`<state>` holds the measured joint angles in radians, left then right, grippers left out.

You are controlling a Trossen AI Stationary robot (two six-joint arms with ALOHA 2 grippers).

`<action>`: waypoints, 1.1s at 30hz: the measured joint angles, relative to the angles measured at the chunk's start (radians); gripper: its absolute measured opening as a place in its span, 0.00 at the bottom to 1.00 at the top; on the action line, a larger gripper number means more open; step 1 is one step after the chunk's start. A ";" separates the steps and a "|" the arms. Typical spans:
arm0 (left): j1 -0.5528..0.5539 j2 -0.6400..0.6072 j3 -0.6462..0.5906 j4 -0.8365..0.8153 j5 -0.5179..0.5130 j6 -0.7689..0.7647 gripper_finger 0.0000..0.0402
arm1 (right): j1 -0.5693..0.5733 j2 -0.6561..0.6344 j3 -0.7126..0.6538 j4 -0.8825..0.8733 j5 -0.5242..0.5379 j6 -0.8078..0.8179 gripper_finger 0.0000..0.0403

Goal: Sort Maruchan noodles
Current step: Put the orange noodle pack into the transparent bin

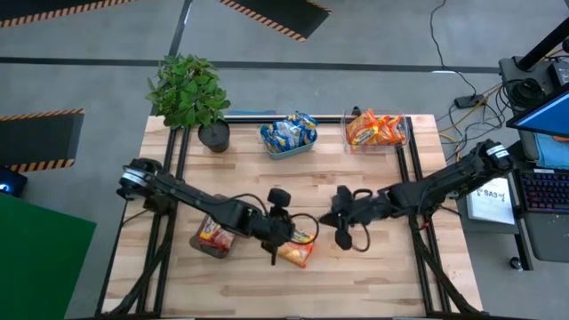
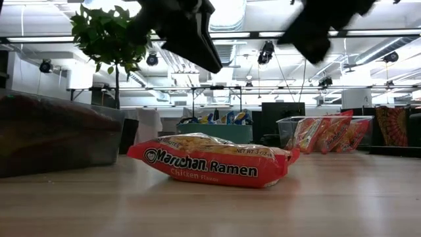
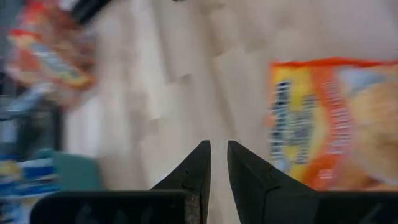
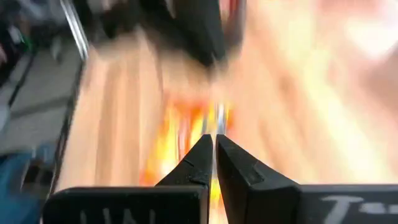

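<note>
Left gripper [image 1: 274, 253] hangs near the middle of the table [image 1: 373, 276], fingers nearly together and holding nothing, an orange-yellow Maruchan packet [image 1: 296, 252] flat just beside it — looks staged for a pick. Right gripper [image 1: 343, 233] is just right of centre, fingers together, empty — moving fast. Sorted stock sits at the 12 o'clock edge: teal tray [image 1: 289, 149] holds blue-and-white packets [image 1: 291, 131], clear bin [image 1: 402, 133] holds orange ones [image 1: 373, 130], and at 7 o'clock a dark container [image 1: 213, 245] has one packet.
</note>
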<state>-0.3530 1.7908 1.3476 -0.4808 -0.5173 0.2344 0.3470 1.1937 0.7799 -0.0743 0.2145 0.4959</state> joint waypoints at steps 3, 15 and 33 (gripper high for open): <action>0.000 -0.004 0.000 0.000 0.123 -0.053 0.09 | 0.011 0.034 0.000 -0.095 -0.083 0.087 0.03; -0.002 0.091 -0.069 0.125 0.379 -0.166 0.09 | 0.068 0.223 -0.001 -0.127 -0.134 0.120 0.03; 0.114 0.175 -0.088 0.254 0.012 -0.119 0.09 | 0.058 0.233 -0.002 -0.091 -0.043 0.034 0.03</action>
<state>-0.2388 1.9657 1.2598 -0.2271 -0.5057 0.1155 0.4053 1.4265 0.7784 -0.1658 0.1715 0.5299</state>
